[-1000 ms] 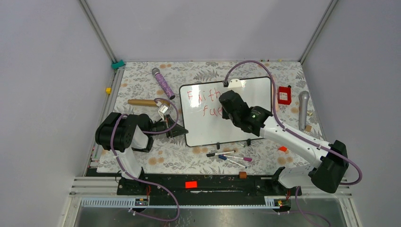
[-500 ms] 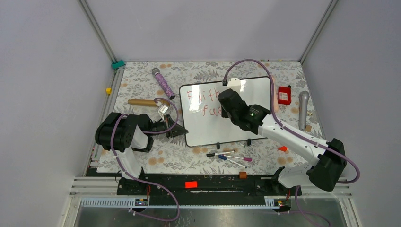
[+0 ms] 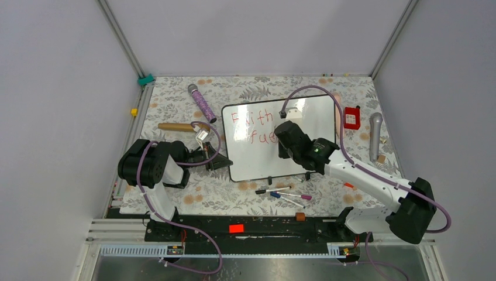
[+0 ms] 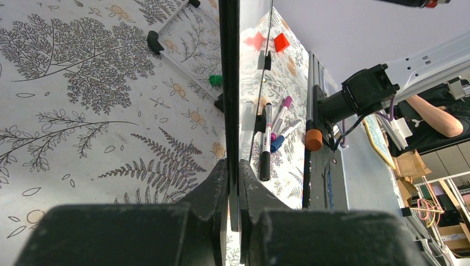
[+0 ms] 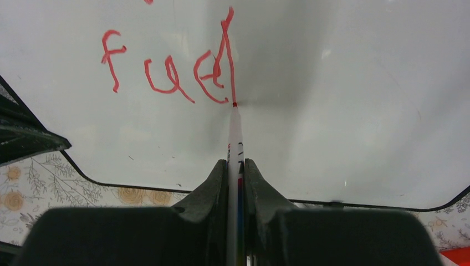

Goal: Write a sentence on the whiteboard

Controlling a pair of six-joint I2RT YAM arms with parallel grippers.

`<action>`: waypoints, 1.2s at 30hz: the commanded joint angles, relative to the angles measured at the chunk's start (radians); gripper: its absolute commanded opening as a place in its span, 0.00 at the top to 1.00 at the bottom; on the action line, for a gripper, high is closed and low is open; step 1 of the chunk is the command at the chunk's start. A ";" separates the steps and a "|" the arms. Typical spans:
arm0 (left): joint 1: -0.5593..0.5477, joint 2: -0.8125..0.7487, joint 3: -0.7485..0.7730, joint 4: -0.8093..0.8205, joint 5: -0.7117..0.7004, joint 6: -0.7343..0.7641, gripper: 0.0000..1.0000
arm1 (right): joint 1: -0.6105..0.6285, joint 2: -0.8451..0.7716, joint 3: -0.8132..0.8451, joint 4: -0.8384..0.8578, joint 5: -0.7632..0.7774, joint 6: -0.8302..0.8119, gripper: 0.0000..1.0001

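The whiteboard (image 3: 310, 123) stands tilted on the floral table, black-framed. Red writing (image 3: 252, 117) reads "Faith" with "fuel" below (image 5: 166, 72). My right gripper (image 5: 235, 166) is shut on a white marker with a red tip (image 5: 235, 130); the tip touches the board at the foot of the "l". From above, the right gripper (image 3: 285, 140) covers the end of "fuel". My left gripper (image 4: 234, 172) is shut on the board's left edge (image 4: 229, 83); from above the left gripper (image 3: 221, 162) sits at that edge.
Several loose markers (image 3: 283, 194) lie in front of the board. A purple microphone (image 3: 202, 103), a wooden stick (image 3: 175, 126), a red box (image 3: 351, 117) and a grey microphone (image 3: 375, 134) lie around it. An orange cylinder (image 3: 300, 216) sits near the front rail.
My right gripper moved toward me down the board, drawing the long stroke of the "l". The left gripper kept its hold on the board's edge.
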 commanded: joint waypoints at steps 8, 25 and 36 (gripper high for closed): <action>-0.004 0.005 0.019 0.075 0.020 0.024 1.00 | -0.009 -0.058 -0.006 -0.046 -0.003 0.013 1.00; -0.004 0.003 0.019 0.074 0.020 0.023 1.00 | -0.026 -0.083 0.046 -0.059 0.081 -0.032 1.00; -0.003 0.003 0.019 0.075 0.021 0.023 1.00 | -0.037 -0.003 0.103 -0.040 0.109 -0.047 1.00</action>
